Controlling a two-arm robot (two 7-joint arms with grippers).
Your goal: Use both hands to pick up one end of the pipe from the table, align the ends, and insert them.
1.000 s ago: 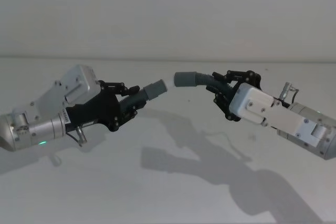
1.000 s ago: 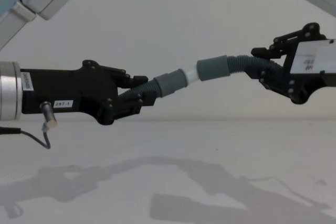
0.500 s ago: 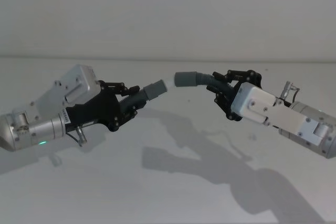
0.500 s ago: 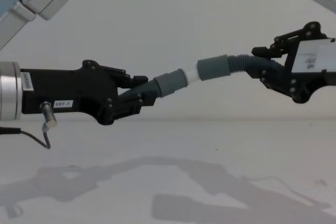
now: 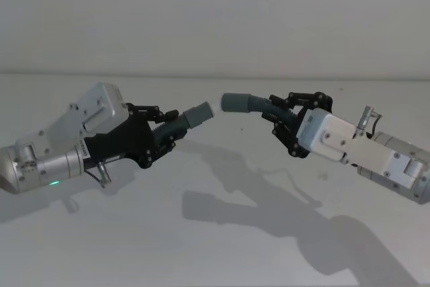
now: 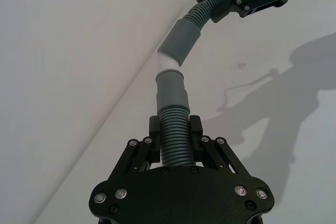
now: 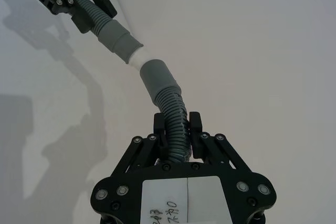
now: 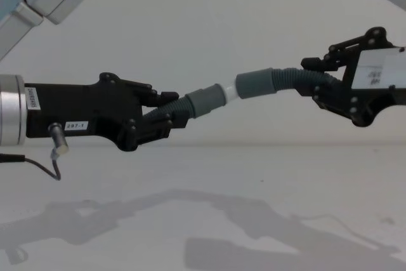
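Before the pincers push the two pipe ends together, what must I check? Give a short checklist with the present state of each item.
1. Left pincer grips its pipe piece: ok.
2. Right pincer grips its piece: ok.
3. Both pieces off the table: ok.
4. White tip faces the open cuff: ok.
5. Ends on one axis: not ok; a kink shows at the joint in the wrist views.
6. Tip fully inserted: not ok; white remains visible.

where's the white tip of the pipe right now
The white tip is in mid-air above the table, near the middle of the chest view, at the mouth of the open cuff on the piece the right gripper holds.
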